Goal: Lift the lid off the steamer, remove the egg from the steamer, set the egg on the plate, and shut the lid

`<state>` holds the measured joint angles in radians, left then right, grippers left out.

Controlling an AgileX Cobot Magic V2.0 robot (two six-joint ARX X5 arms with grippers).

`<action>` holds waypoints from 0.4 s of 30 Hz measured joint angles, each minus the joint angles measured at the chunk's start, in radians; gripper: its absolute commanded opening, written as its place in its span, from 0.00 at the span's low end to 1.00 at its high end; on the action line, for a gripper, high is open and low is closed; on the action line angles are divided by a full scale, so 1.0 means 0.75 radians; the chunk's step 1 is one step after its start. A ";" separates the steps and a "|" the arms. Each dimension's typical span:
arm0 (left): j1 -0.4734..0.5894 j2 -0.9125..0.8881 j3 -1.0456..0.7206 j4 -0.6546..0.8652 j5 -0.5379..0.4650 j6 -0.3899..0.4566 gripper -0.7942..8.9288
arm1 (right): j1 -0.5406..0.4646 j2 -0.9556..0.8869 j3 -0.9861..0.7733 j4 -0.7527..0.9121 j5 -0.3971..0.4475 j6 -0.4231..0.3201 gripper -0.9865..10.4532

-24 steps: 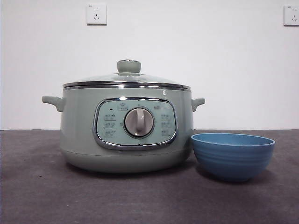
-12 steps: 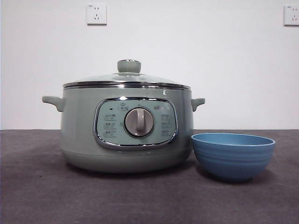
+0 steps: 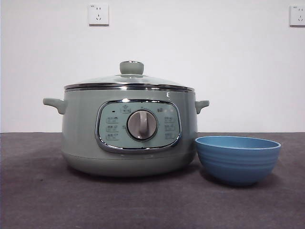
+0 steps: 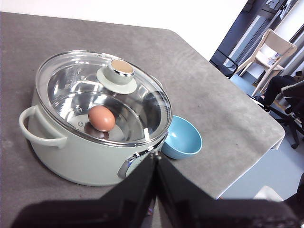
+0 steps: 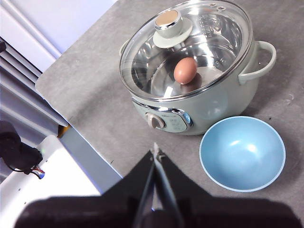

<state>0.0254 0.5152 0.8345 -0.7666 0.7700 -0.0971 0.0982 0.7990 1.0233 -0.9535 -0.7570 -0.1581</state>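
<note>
**Steamer closed, egg inside, both arms held back**

Lid [image 3: 129,82]: clear glass, chrome rim, pale green knob [image 3: 131,67]; seated flat on the steamer [image 3: 128,136].

Steamer: sage-green pot, upright on the grey table [image 3: 38,200], left of centre; a small handle on each side; chrome-framed control panel [image 3: 138,125] with central dial facing the front camera.

Egg [image 4: 101,118]: brown, lying on the steel floor inside the steamer, seen through the glass in both wrist views.

Plate [image 3: 237,159]: small deep blue bowl, empty, upright, just right of the steamer and nearly touching its base.

Left gripper [image 4: 155,156]: jaws pressed together, holding nothing; above the table's near side, apart from the steamer.

Right gripper [image 5: 155,153]: jaws together, holding nothing; likewise high on the near side, clear of steamer and plate.

Background: white wall, two sockets [image 3: 98,14].
</note>
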 measured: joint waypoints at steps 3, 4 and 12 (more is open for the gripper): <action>0.000 0.000 0.000 0.000 0.000 0.000 0.29 | 0.000 0.000 0.000 0.001 0.001 -0.005 0.28; 0.000 0.000 0.000 0.000 0.000 0.000 0.40 | 0.000 0.000 0.000 0.000 0.001 -0.006 0.37; 0.000 0.002 0.000 0.005 0.000 0.000 0.62 | 0.000 0.000 0.000 0.001 0.001 0.006 0.58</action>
<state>0.0254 0.5167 0.8345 -0.7628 0.7700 -0.0971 0.0982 0.7990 1.0233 -0.9531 -0.7563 -0.1535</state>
